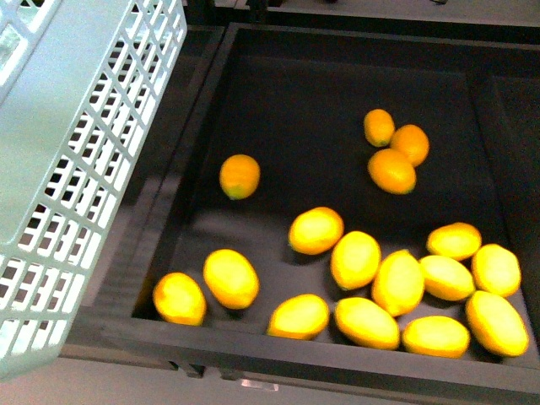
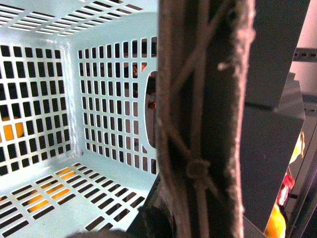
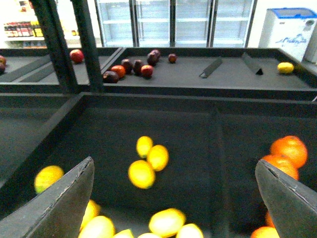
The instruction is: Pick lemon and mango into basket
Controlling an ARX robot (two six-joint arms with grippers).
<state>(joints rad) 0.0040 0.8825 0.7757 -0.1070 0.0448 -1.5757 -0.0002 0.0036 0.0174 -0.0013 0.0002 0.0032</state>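
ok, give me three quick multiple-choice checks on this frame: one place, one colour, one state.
1. In the front view the basket sits:
A) left of the black bin
B) inside the bin
C) right of the bin

2. The basket is:
A) red
B) light teal
C) black

3. The right gripper is:
A) open, empty
B) shut on a lemon
C) shut on a handle

Answers:
1 A, its slotted wall fills the left edge beside the bin.
2 B, pale teal plastic in both views.
3 A, fingers spread wide, nothing between them.
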